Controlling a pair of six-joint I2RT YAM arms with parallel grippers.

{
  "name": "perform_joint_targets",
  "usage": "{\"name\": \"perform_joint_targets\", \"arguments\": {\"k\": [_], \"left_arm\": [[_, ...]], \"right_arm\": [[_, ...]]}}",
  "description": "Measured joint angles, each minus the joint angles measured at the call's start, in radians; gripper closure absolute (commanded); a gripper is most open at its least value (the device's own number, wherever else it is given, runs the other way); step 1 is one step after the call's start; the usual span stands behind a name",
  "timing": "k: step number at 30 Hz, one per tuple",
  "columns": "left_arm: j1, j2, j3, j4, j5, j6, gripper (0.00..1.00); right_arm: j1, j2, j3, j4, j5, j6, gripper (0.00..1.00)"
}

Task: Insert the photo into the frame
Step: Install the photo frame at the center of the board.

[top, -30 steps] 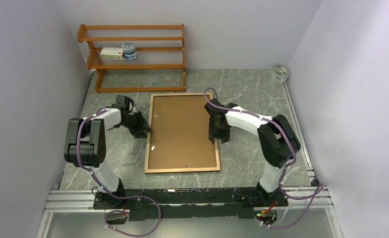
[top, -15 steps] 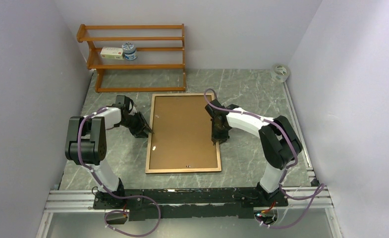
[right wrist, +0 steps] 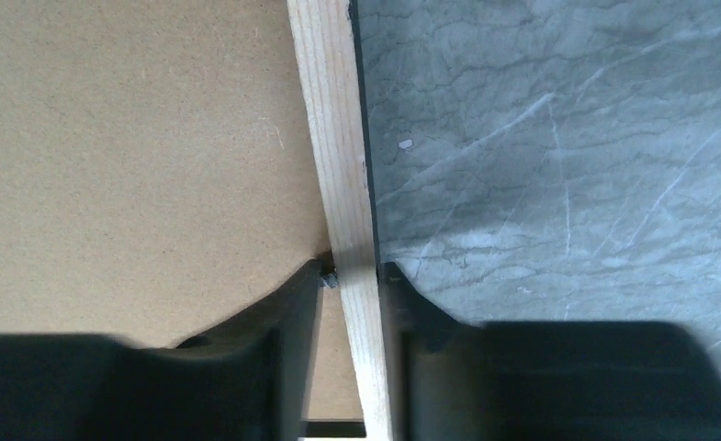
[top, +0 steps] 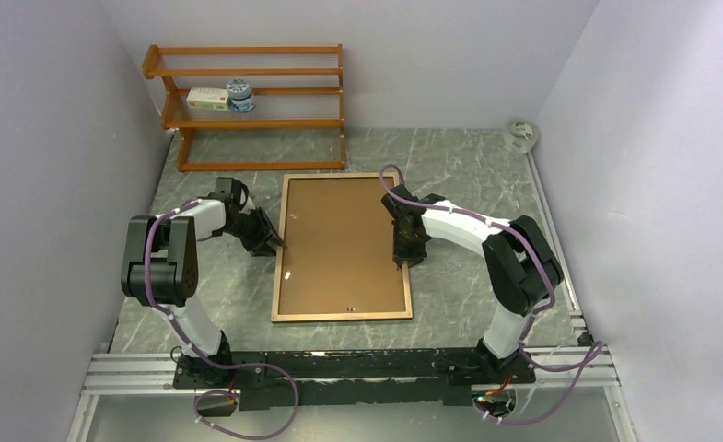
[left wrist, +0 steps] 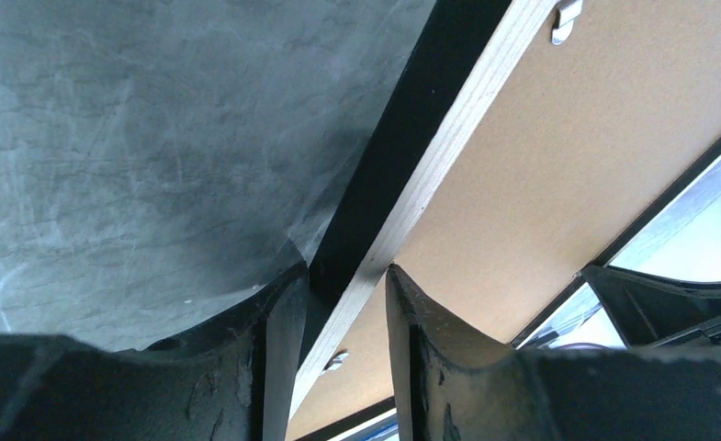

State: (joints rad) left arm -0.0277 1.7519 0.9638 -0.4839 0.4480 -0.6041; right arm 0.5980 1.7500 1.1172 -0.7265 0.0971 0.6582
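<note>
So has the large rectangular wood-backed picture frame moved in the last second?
Yes, slightly: the frame has slid a little to the right, judged against the orange-brown wooden shelf rack.

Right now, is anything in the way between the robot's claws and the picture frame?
Nothing visible. The left gripper and right gripper each clamp a side rail of the frame, touching it directly.

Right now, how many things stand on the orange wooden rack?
2. A white box and a round blue-and-white container stand side by side near the left end of the rack, the box on the left. Others may be hidden behind the slats.
</note>
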Motion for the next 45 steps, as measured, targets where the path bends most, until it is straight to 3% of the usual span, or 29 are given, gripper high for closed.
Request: {"name": "perform_joint_targets", "arguments": {"k": [3, 6, 12, 17, 22, 27, 34, 45], "left_arm": [[-0.001, 0.0, 0.0, 0.002, 0.007, 0.0, 0.53], [-0.001, 0.0, 0.0, 0.004, 0.011, 0.0, 0.54], [-0.002, 0.0, -0.014, 0.021, 0.035, 0.001, 0.63], [-0.028, -0.006, -0.045, 0.072, 0.084, -0.01, 0.72], [-0.06, -0.026, -0.101, 0.143, 0.124, -0.045, 0.74], [-0.068, -0.055, -0.148, 0.19, 0.135, -0.067, 0.76], [-0.068, -0.061, -0.158, 0.203, 0.135, -0.071, 0.82], [-0.07, -0.061, -0.156, 0.198, 0.13, -0.07, 0.81]], "right_arm": [[-0.002, -0.014, 0.003, -0.001, 0.017, 0.001, 0.37], [-0.005, -0.047, 0.032, -0.005, 0.034, -0.003, 0.36], [-0.01, -0.056, 0.135, 0.075, -0.013, -0.021, 0.53], [-0.011, -0.002, 0.146, 0.235, -0.175, 0.018, 0.64], [0.006, 0.05, 0.089, 0.44, -0.348, 0.153, 0.65], [0.074, 0.076, 0.028, 0.536, -0.443, 0.24, 0.66], [0.174, 0.112, -0.016, 0.635, -0.486, 0.314, 0.66], [0.256, 0.219, 0.01, 0.729, -0.519, 0.353, 0.69]]}}
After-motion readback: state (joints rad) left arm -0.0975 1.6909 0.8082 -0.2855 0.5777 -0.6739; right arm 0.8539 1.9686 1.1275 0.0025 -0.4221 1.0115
